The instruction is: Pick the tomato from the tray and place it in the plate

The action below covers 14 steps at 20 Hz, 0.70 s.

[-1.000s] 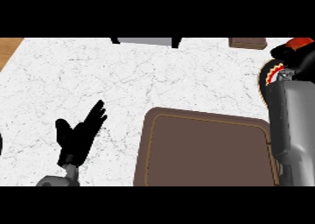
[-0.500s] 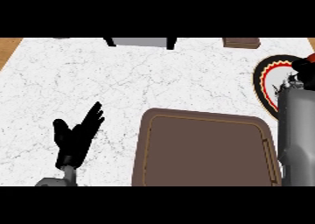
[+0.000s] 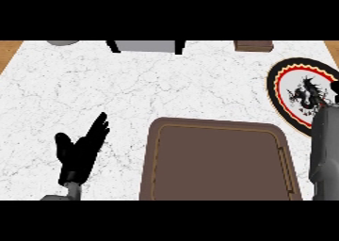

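Tray (image 3: 220,162) sits low-centre w/ nothing showing in it; you've got the plate (image 3: 292,89) at the right edge, black-rimmed w/ red ring and a dark figure on white, partly covered by the right forearm (image 3: 328,155). Tomato: can't see it anywhere, so no orientation to give you. Right hand (image 3: 338,92) only pokes out over the plate; can't tell its fingers. Left hand (image 3: 80,150) rests lower-left, fingers straight, holding nothing. Counter (image 3: 131,84) is white marble, wood beyond its corners.
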Motion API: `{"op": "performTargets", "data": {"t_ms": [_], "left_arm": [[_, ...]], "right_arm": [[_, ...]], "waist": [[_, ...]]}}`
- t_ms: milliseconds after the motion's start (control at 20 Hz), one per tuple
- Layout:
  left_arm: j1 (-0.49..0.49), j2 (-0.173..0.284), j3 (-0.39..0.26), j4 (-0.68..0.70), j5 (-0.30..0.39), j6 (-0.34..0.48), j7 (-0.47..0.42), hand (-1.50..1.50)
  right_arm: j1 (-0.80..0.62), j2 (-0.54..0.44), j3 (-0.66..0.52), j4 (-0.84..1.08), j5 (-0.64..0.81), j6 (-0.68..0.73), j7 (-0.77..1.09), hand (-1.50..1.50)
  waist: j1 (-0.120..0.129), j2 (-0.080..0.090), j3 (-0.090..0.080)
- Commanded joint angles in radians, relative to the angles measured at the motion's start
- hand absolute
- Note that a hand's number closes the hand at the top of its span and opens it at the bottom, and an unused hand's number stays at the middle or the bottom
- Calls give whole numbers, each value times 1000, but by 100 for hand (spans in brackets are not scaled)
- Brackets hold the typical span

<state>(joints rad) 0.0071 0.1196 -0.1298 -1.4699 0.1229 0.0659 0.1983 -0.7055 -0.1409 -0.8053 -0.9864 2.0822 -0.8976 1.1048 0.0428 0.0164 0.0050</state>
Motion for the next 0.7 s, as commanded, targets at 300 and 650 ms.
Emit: {"op": "performTargets", "data": {"t_ms": [300,650], "left_arm": [[0,9,31,61,5,-6,-10,0],[11,-16,9,85,-12,-8,-42,0]], "right_arm": [[-53,-117,-206,343,-366,-29,-36,-150],[-72,-162,-159,479,-643,-279,-350,-150]], "waist": [[-20,-1,-1],[-15,-1,0]]}}
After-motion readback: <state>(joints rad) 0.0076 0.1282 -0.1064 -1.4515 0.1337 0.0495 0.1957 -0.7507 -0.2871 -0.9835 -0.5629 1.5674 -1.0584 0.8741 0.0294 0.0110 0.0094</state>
